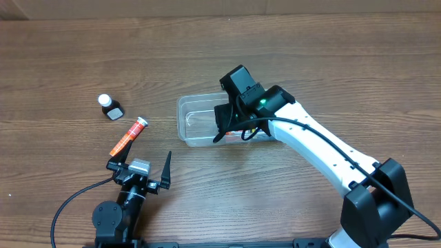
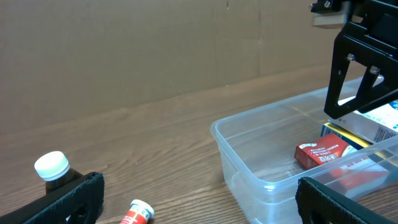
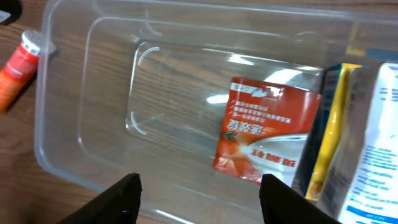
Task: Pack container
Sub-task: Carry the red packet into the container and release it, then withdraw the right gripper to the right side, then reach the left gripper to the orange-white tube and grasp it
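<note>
Right tool (image 3: 200, 190), fingers (image 3: 124, 196) apart, over container (image 3: 45, 124) with red packet (image 3: 264, 127), possibly boxes (image 3: 373, 143).

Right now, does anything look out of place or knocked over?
Nothing looks spilled or broken. The orange tube lies on its side outside the container, with a small bottle near it, also not packed. Inside, the red packet sits skewed to the walls.

Overhead: right arm (image 1: 310, 145) covers the container's (image 1: 196, 120) right half; contents there partly seen.
Left wrist: orange tube (image 2: 135, 213) cut by the bottom edge; dark bottle (image 2: 53, 167) partly behind the left pincer (image 2: 200, 182).
Right wrist: white-and-yellow box (image 3: 367, 137) cut by the right edge; red packet (image 3: 264, 130) print fairly sharp, partly readable.
</note>
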